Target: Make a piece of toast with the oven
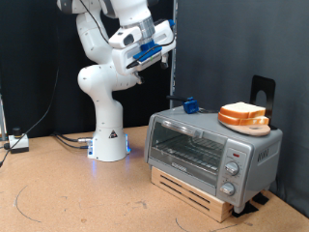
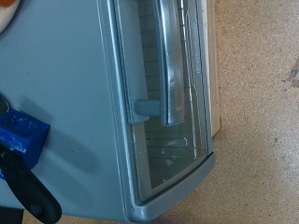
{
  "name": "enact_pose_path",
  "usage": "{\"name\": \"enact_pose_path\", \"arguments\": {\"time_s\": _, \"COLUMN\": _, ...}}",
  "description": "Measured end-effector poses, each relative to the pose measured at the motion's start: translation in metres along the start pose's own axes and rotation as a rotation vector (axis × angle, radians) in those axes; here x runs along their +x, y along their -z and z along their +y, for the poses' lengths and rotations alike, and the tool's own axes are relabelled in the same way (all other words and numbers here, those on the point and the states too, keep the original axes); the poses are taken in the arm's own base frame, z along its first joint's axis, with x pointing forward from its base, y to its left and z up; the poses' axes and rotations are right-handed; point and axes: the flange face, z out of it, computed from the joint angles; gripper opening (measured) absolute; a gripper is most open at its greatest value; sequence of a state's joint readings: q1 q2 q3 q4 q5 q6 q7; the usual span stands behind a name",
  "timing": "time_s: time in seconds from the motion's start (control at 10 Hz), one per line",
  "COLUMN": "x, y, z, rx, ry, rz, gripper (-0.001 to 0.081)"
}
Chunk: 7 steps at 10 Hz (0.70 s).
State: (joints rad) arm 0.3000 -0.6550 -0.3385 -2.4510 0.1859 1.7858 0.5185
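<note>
Brown, speckled tabletop (image 1: 68,193) stretches wide and bare across the exterior view's left and bottom, in front of a black curtain backdrop. At the far left edge a small white box with cables (image 1: 16,143) sits on that surface. Next comes the white Franka arm (image 1: 101,106), its base planted behind the open floor, rising and bending toward the exterior view's top. Its gripper (image 1: 164,39) hangs high in the air, well above and apart from everything else; its fingers are spread fully open.

Further right stands the boxy silver countertop toaster oven (image 1: 212,150) on a wooden slatted base (image 1: 188,188), near the exterior view's bottom-right corner. Its long axis runs left to right, the glass door (image 2: 163,103) is closed and faces the front, and two knobs (image 1: 232,168) stack at its right end. In the wrist view the grey bar handle (image 2: 166,56) runs along the door's length. A small blue object (image 1: 190,104) rests on the oven's top at the back.

On the oven's top right, a round tan plate (image 1: 241,121) carries the pale slices of bread with golden-brown crust (image 1: 244,111), lying flat.
</note>
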Motion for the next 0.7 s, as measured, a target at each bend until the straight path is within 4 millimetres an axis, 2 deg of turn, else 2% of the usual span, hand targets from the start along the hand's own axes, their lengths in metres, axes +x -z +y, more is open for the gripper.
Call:
{"name": "enact_pose_path", "arguments": {"time_s": 0.4, "x": 0.002, "y": -0.006, "z": 0.001, "rx": 0.010, "ry": 0.018, "rz": -0.017, "gripper": 0.0807}}
{"name": "enact_pose_path", "arguments": {"time_s": 0.5, "x": 0.004, "y": -0.013, "z": 0.003, "rx": 0.017, "ry": 0.028, "rz": -0.010, "gripper": 0.0807}}
{"name": "enact_pose_path", "arguments": {"time_s": 0.7, "x": 0.011, "y": -0.041, "z": 0.007, "rx": 0.035, "ry": 0.043, "rz": 0.042, "gripper": 0.0807}}
